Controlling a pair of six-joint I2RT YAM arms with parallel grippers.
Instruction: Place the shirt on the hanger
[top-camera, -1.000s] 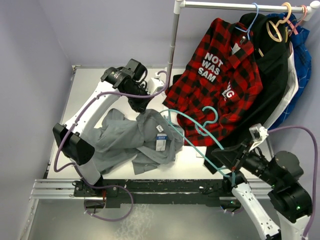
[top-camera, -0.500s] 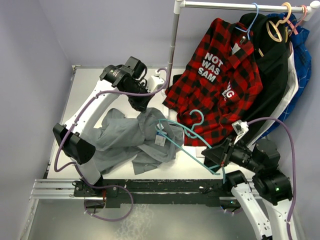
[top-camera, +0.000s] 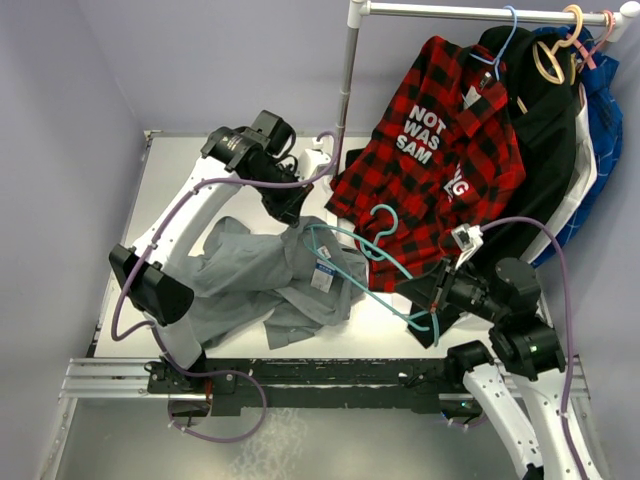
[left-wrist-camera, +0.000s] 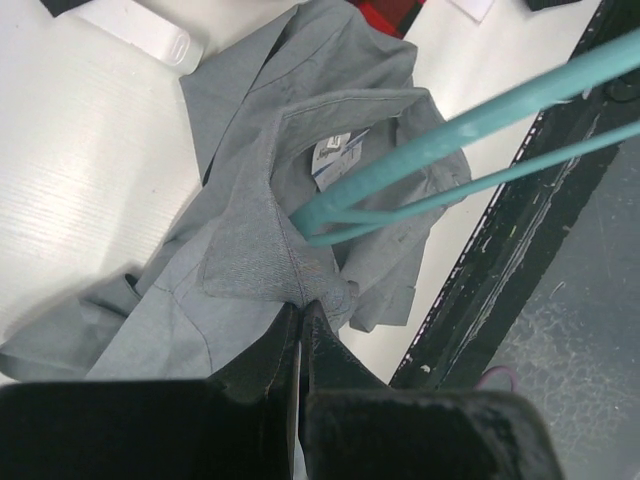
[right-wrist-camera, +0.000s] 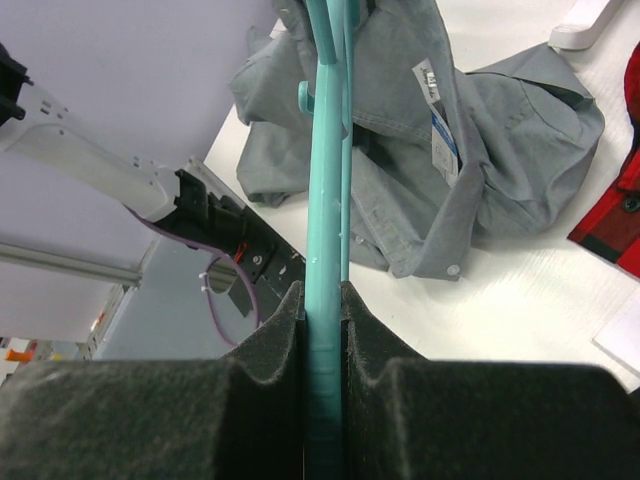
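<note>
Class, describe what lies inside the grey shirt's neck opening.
The teal hanger's corner pokes into the shirt's neck opening beside the white-and-blue label. Whatever lies deeper, within the body and sleeves, is covered by cloth.

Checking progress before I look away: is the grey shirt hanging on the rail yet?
No, the shirt lies crumpled on the table, its collar pinched in the left gripper.

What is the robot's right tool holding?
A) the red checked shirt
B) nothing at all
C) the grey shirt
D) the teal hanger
D: in the right wrist view, the right tool has its two dark pads squeezed onto the thin bar of the teal hanger.
</note>
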